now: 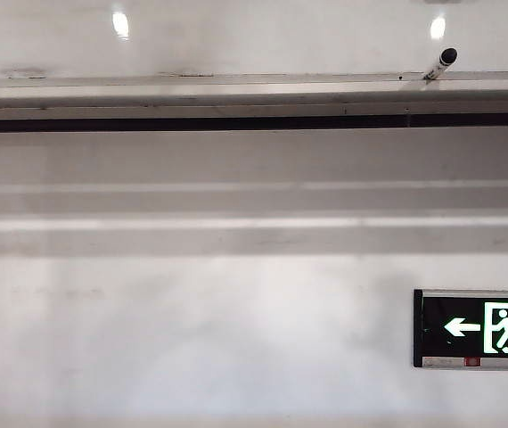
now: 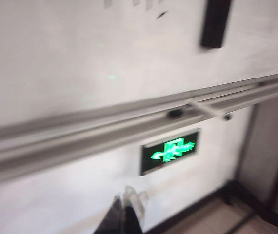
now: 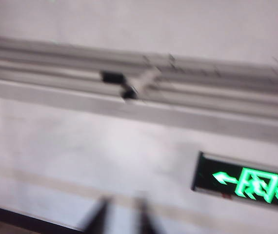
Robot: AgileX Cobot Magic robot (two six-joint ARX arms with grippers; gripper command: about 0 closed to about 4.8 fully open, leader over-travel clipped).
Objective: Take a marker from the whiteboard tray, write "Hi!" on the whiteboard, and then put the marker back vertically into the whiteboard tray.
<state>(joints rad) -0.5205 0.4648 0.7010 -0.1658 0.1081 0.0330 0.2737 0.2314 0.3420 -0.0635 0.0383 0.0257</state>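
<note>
Toward the right end of the whiteboard tray (image 1: 236,92) leans the marker (image 1: 438,65), light, stiff, slick; grip mid-barrel. Left gripper (image 2: 127,214) empty, jaws nearly together; right gripper (image 3: 122,217) empty, jaws slightly parted, both below the tray.

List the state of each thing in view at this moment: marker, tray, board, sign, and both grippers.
marker: capped, leaning tilted in the tray, held by no gripper.
whiteboard tray: holds only the marker.
whiteboard: no "Hi!" visible on the part shown.
exit sign: lit green.
left gripper: low, off the tray, empty; blurred, opening unclear.
right gripper: low, off the tray, empty, fingers slightly apart.
</note>
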